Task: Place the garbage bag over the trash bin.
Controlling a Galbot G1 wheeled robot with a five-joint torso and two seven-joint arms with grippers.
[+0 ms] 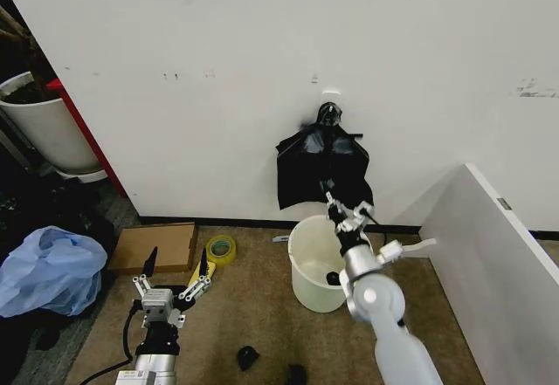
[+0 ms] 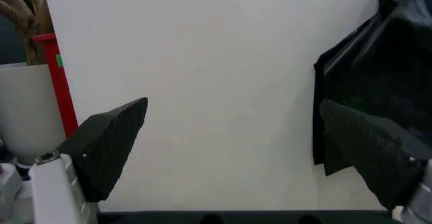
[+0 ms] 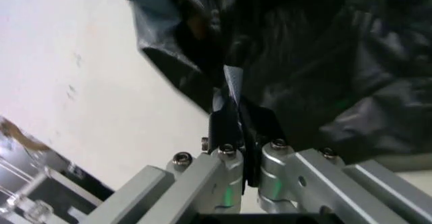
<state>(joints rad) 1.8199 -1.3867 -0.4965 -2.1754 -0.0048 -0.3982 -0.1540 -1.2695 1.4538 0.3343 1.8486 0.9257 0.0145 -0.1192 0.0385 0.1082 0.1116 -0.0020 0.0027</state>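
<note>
The left gripper (image 1: 175,273) has a silver metal frame with black, ribbed, wedge-shaped fingers (image 2: 108,145), and a black cable trails from its wrist. The right gripper (image 3: 236,128) has grey bars, round screws and a smooth white forearm.

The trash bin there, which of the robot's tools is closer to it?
The right tool, above the trash bin's far rim. The left tool hangs open off to the bin's left, over the floor.

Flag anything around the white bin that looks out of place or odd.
The trash bin has no liner on it, and a small dark object lies inside it. The right gripper, jaws shut, pinches the bottom of the sheaf of black bags on the wall. Two small dark items lie loose on the carpet.
</note>
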